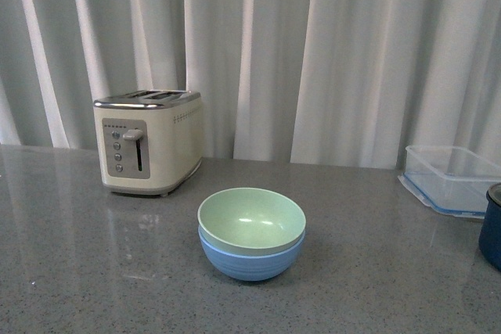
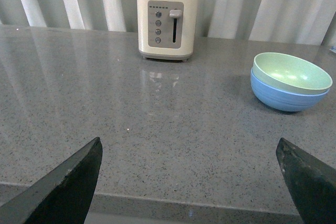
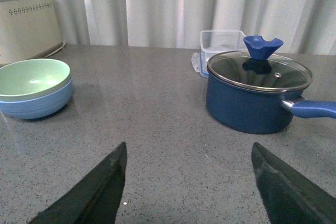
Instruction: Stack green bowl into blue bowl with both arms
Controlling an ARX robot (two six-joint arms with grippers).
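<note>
left gripper (image 2: pixel 191 174): fingers nearest the lens in the left wrist view, spread wide, nothing between them, hanging over bare counter edge.
right gripper (image 3: pixel 191 184): same story in the right wrist view, fingers splayed apart, empty.
green bowl (image 1: pixel 251 220): seated inside the blue bowl (image 1: pixel 250 260), rim clearly above the blue one, slight tilt maybe. Ahead and to the right of the left gripper, ahead and to the left of the right gripper, well apart from both.
task status: stack looks done from how things lie; both arms clear of the bowls, neither arm shows in the front view.
handling: both bowls look matte, thin-walled, light, stiff, likely plastic or fibre composite. Not fragile by the look of it, but light enough to skate on the counter if nudged.
grip point: if reseating is needed, pinch the green rim on the near side; one finger inside, one outside. Blue rim is mostly covered by the green, so only its outer wall is free.
counter (image 1: pixel 376 271): grey speckled stone, glossy, low friction is my guess.
toaster (image 1: pixel 149 141): cream two-slot, beyond the left gripper, behind and left of the bowls, well apart.
navy pot (image 3: pixel 254 95): glass lid, blue knob, handle pointing right; ahead of the right gripper, slightly right. Near enough to catch on a wide swing.
clear container (image 3: pixel 221 45): just behind the pot, touching or nearly, can't tell.
obstructions: none between either gripper and the bowls.
</note>
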